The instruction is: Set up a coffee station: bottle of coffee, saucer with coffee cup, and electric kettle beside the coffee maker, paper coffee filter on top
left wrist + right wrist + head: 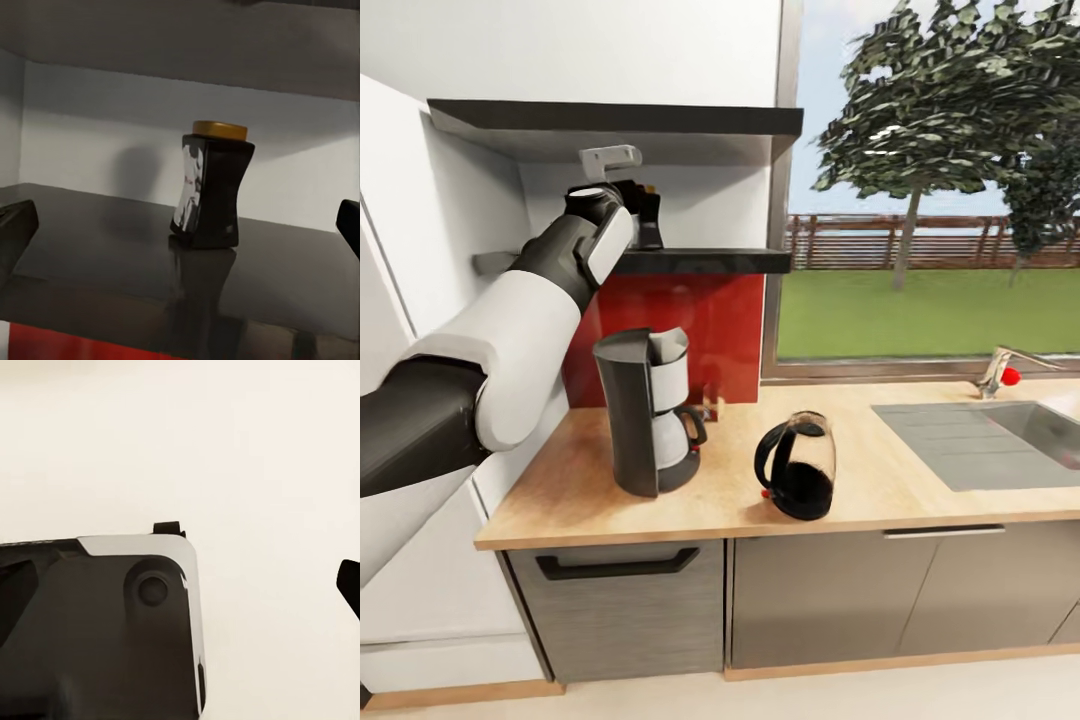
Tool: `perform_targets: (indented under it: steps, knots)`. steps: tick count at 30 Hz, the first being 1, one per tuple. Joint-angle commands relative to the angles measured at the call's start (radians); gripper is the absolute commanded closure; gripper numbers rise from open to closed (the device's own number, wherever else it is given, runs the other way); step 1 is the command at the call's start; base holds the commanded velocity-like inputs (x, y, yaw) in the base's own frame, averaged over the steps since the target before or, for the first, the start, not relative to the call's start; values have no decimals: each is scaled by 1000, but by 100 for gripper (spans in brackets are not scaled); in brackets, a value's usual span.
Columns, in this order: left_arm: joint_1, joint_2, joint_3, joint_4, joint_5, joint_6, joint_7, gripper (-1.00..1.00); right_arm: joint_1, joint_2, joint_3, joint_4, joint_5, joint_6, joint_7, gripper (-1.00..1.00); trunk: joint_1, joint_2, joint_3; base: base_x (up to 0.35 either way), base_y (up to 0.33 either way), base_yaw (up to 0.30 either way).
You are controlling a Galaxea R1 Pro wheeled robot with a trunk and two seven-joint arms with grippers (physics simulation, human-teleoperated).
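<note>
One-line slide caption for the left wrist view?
Open left gripper lined up with the bottle of coffee, standing upright on the glossy black kitchen shelf.

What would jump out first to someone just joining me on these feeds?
The left arm stretches up to the kitchen shelf, its left gripper open, fingertips either side of the bottle of coffee, not touching it. Below, on the kitchen countertop, the coffee maker stands upright with the electric kettle beside it, before a red backsplash.

Bottle of coffee (648, 222) half hidden behind the left arm (510, 330).
</note>
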Motion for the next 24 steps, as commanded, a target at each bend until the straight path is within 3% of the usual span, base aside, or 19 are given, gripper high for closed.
perform_targets:
  steps: [1, 7, 12, 15, 16, 17, 18, 24]
  knots:
    - [0, 1, -8, -1, 10, 4, 5, -100, 0, -1, 7, 1, -11, -2, 5, -100, 1, -1, 0, 337, 5, 0]
    - [0, 4, -9, -1, 10, 5, -2, -100, 6, -1, 7, 1, -11, -2, 5, -100, 1, -1, 0, 327, 41, -107]
    - [0, 7, -21, -1, 10, 6, -8, -100, 7, -1, 6, 0, -13, -5, 3, -100, 1, -1, 0, 71, 5, -95]
    - [-1, 9, -43, 0, 10, 11, -42, -100, 7, -1, 6, -1, -13, -6, 3, -100, 1, -1, 0, 4, 0, -6]
    - [-1, 10, -50, 0, 9, 13, -67, -100, 7, -1, 6, -1, -14, -6, 3, -100, 1, -1, 0, 2, 0, -3]
    - [-1, 11, -59, 0, 7, 16, -132, -100, 7, -1, 6, -2, -14, -6, 3, -100, 1, -1, 0, 0, 0, 0]
    - [0, 12, -60, 1, 6, 16, -147, -100, 7, -1, 6, -2, -14, -7, 3, -100, 1, -1, 0, 0, 0, 0]
    - [0, 14, -61, 0, 4, 14, -160, -100, 7, -1, 6, -1, -14, -8, 3, -100, 1, -1, 0, 0, 0, 0]
